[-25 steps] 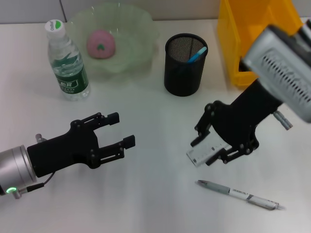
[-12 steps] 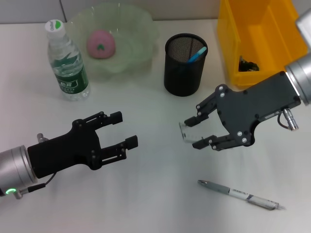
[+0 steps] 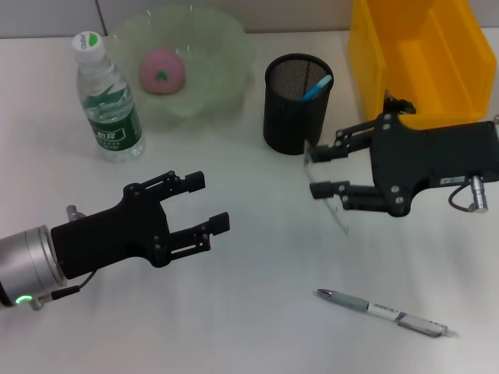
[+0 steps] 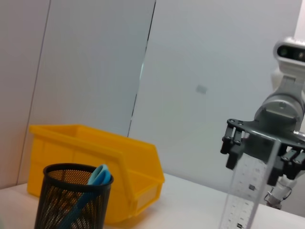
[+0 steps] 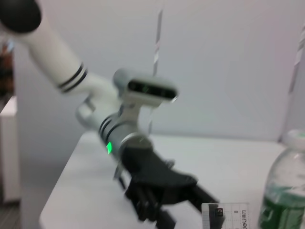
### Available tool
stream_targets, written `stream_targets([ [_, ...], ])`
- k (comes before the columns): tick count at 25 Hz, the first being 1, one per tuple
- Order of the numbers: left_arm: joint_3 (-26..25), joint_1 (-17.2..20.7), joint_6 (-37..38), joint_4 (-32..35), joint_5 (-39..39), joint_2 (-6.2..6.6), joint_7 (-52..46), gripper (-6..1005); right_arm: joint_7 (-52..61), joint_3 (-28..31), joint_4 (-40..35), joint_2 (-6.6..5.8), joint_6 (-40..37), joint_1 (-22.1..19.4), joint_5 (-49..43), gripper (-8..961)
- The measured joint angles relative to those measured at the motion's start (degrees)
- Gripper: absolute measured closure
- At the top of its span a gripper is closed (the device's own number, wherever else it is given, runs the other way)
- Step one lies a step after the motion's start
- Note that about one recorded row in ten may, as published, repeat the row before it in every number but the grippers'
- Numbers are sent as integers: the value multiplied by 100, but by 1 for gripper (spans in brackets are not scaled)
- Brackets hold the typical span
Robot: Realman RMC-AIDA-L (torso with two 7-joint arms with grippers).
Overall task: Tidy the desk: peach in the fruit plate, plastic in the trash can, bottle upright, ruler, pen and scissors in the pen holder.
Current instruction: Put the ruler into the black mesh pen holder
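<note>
A pen (image 3: 382,312) lies on the counter (image 3: 257,327) below the right gripper (image 3: 318,169), whose jaws clench a clear ruler (image 3: 326,204) beside the pen holder (image 3: 296,103). The left gripper (image 3: 209,204) hovers with jaws spread, empty. Beyond it: upright bottle (image 3: 108,100), peach (image 3: 162,69) in the fruit plate (image 3: 226,47).

The right gripper (image 3: 318,171) reaches in from the right, wrist level, fingers clamped on a clear ruler (image 3: 325,196); the left gripper (image 3: 207,204) hovers low at the left, fingers spread apart.
</note>
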Motion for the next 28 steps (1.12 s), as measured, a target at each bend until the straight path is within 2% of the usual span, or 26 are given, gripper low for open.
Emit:
stream_targets([
  [10, 41, -98, 84, -47, 0, -7, 4, 229, -680, 123, 494, 33, 12, -488, 988, 572],
  [28, -18, -72, 160, -192, -6, -7, -91, 229, -3382, 51, 686, 54, -26, -611, 1043, 573],
])
